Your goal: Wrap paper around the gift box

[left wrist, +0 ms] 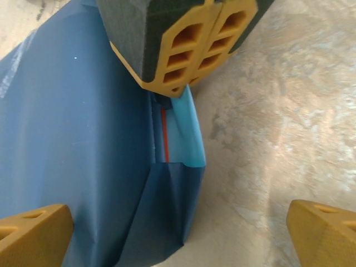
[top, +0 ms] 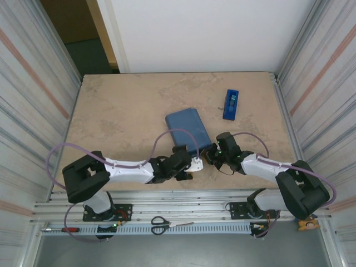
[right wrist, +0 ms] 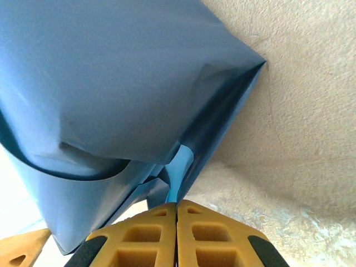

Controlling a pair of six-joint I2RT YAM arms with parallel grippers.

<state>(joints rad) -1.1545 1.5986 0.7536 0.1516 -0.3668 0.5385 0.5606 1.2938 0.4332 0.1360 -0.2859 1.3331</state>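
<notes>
At table (top: 122,111) centre | paper (top: 188,129) dark blue, folded | gift box (left wrist: 165,135) orange sliver

One sheet of blue paper (top: 188,129) wraps one gift box (left wrist: 165,133), seen as an orange sliver. One blue tape dispenser (top: 231,104) sits far right. On the near rail lie one pair of scissors (top: 160,224) and one red-handled screwdriver (top: 67,229). Two arms, the left arm (top: 128,169) and the right arm (top: 267,167), carry two grippers: the left gripper (top: 196,163) and the right gripper (top: 209,155).

Top overhead, distant; both wrists close, facing paper (left wrist: 67,139).
</notes>
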